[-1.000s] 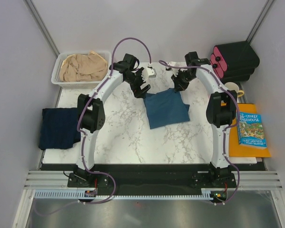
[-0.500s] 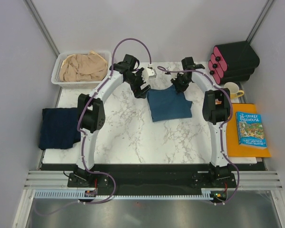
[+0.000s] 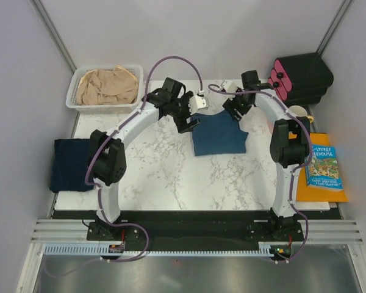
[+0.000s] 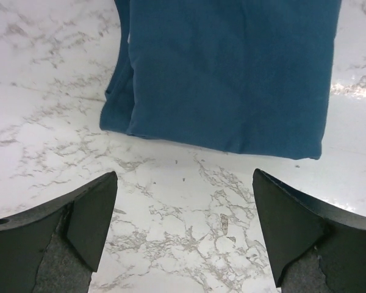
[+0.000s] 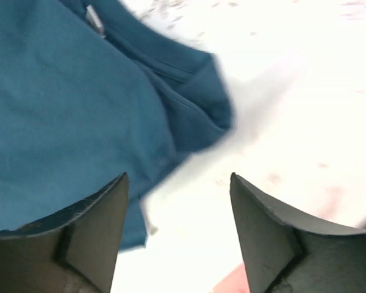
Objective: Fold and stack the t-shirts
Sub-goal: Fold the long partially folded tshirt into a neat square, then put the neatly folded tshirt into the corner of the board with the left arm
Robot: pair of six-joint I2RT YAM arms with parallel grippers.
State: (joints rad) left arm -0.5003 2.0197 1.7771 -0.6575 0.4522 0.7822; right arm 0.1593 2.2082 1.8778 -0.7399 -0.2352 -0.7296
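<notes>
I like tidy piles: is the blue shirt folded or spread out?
Folded. The teal-blue shirt lies as a compact rectangle, with doubled layers showing along one edge.

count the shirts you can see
3: the teal shirt folded on the table, the navy shirt at its left edge, the tan shirt bunched in the basket; others could hide beneath it.

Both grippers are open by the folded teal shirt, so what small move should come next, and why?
Probably ease the left gripper forward and close on the edge of the teal t-shirt. It lies folded flat, the left and the right gripper are both open and empty, and the folded navy t-shirt at the left edge of the table looks like the stack's base.
</notes>
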